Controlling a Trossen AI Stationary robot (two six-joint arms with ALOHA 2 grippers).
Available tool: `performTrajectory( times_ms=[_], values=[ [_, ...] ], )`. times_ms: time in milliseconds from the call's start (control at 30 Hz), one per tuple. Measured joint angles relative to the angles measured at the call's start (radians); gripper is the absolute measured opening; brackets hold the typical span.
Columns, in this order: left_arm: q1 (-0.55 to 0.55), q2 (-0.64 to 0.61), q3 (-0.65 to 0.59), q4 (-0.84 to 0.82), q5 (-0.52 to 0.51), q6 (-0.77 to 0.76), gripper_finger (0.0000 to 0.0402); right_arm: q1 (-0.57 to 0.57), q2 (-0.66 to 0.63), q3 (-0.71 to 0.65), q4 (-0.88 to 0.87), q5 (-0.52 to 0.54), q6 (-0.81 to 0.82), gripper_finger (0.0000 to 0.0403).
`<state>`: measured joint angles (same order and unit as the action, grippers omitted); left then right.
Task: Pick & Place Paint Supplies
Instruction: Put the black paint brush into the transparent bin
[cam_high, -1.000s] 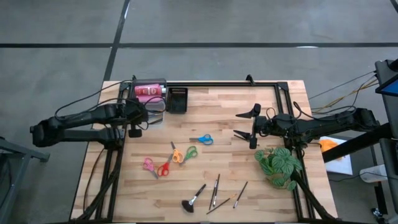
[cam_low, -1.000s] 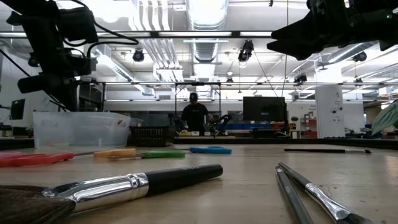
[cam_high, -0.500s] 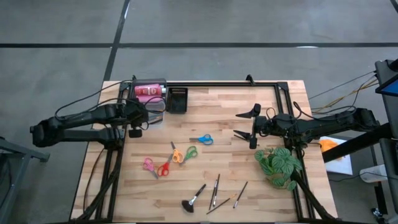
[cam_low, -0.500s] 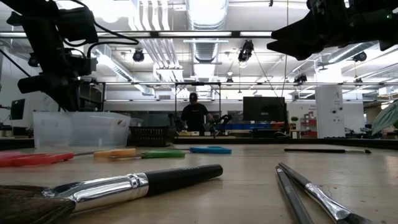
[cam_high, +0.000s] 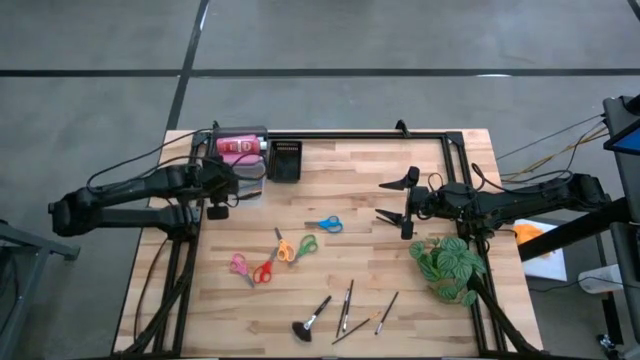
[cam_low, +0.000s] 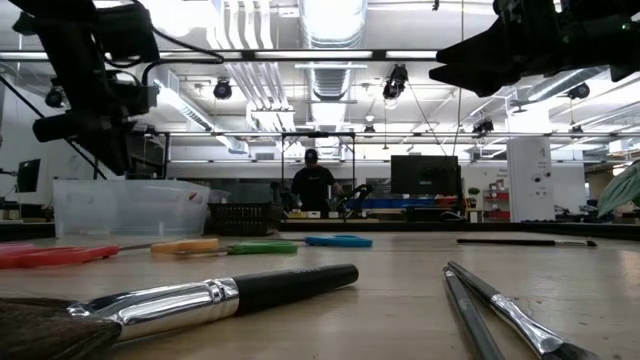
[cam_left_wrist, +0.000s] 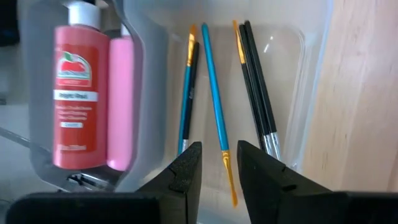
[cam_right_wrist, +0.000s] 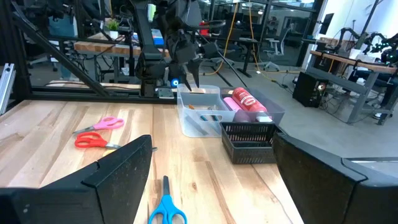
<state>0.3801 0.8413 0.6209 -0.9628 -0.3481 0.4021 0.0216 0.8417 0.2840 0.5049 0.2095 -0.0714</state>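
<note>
Left gripper (cam_left_wrist: 217, 163) risen slightly over tub (cam_high: 249, 180) at bench's far-left corner, fingers parted, empty; brushes (cam_left_wrist: 214, 93) below in tub. Right gripper (cam_high: 398, 198) wide open, empty, nearest blue scissors (cam_high: 324, 223), long axis toward it.

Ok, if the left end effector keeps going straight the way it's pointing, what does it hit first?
Probably the blue-handled brush lying in the clear tub: the left end effector points down into it, though depth is unclear.
</note>
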Motion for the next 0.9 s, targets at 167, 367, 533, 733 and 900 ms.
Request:
performTrajectory(
  times_ms=[167,367,533,733,900],
  values=[
    [0.000,0.000,0.074,-0.011,-0.001,0.002,0.0102,0.000,0.000,0.000,0.000,0.000,0.000,0.0331],
    [-0.001,0.000,0.197,-0.009,0.005,-0.026,0.0102,0.000,0.000,0.000,0.000,0.000,0.000,0.0331],
    [-0.002,0.000,0.316,0.049,0.107,-0.160,0.0102,0.000,0.000,0.000,0.000,0.000,0.000,0.0331],
    [-0.003,0.001,0.395,0.170,0.248,-0.371,0.0102,0.000,0.000,0.000,0.000,0.000,0.000,0.0331],
    [-0.004,0.004,0.372,0.372,0.394,-0.450,0.0102,0.000,0.000,0.000,0.000,0.000,0.000,0.0331]
  ],
)
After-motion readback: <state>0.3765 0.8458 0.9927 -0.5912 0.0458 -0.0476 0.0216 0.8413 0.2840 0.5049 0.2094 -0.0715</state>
